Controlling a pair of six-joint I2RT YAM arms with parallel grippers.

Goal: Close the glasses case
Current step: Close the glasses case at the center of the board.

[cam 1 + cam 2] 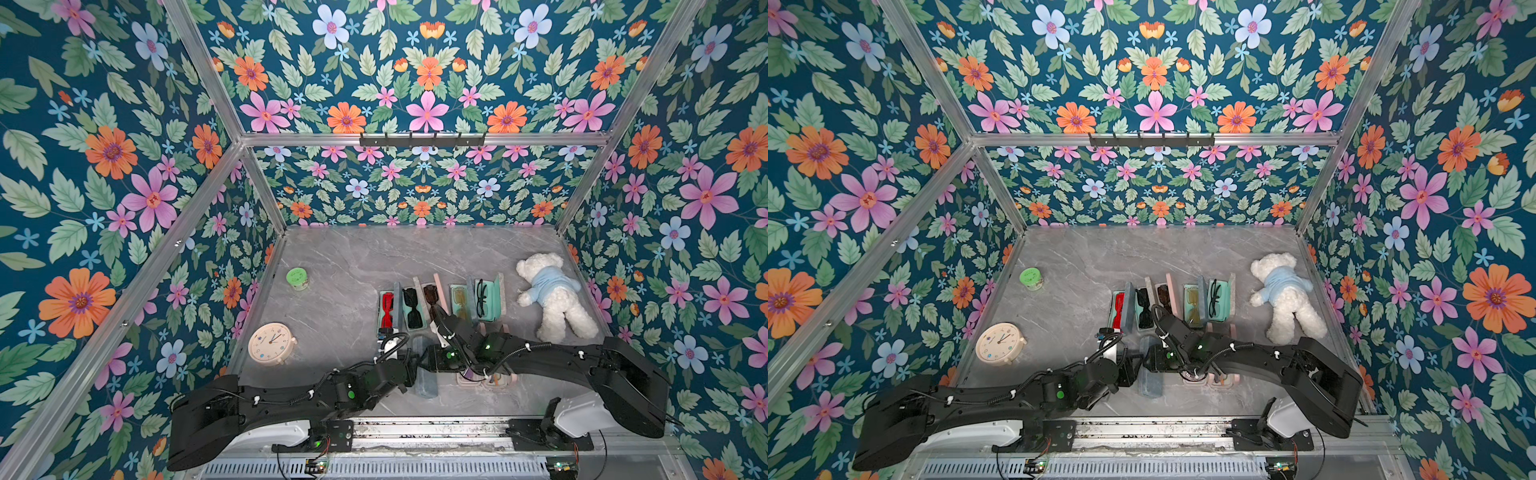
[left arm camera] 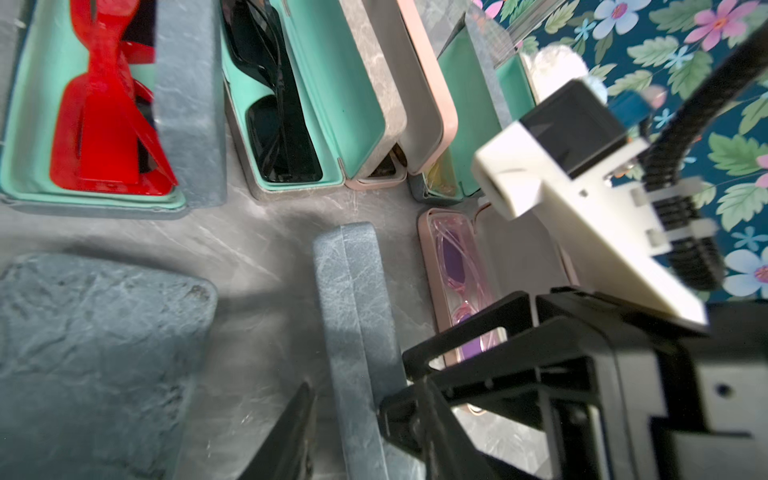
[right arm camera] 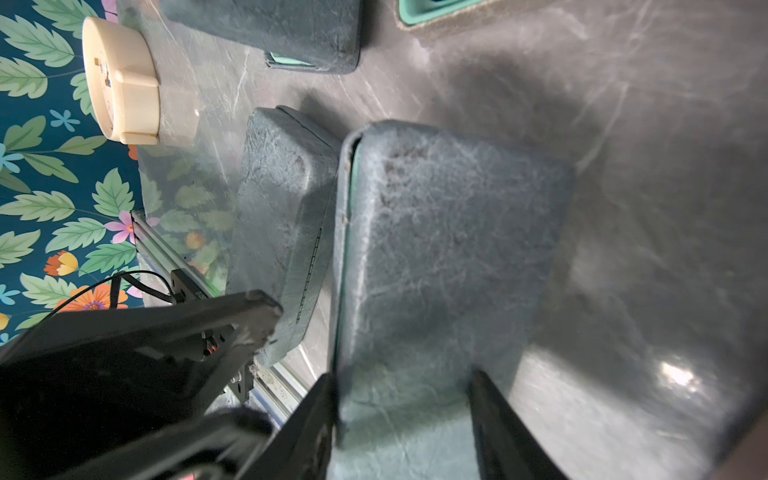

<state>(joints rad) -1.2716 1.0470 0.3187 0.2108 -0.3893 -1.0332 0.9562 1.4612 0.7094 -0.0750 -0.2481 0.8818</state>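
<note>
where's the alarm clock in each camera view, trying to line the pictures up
Both top views: alarm clock stands by the table's left edge, beside the left arm.
Left wrist: not in it.
Right wrist: at the table edge, against the floral wall.
Shared landmark: the blue-grey glasses case near the table's front.

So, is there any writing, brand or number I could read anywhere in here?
None can be read.
Round cream clock: marks on its dial too small to read.
Round green-lidded jar: any print on its lid too blurred.
</note>
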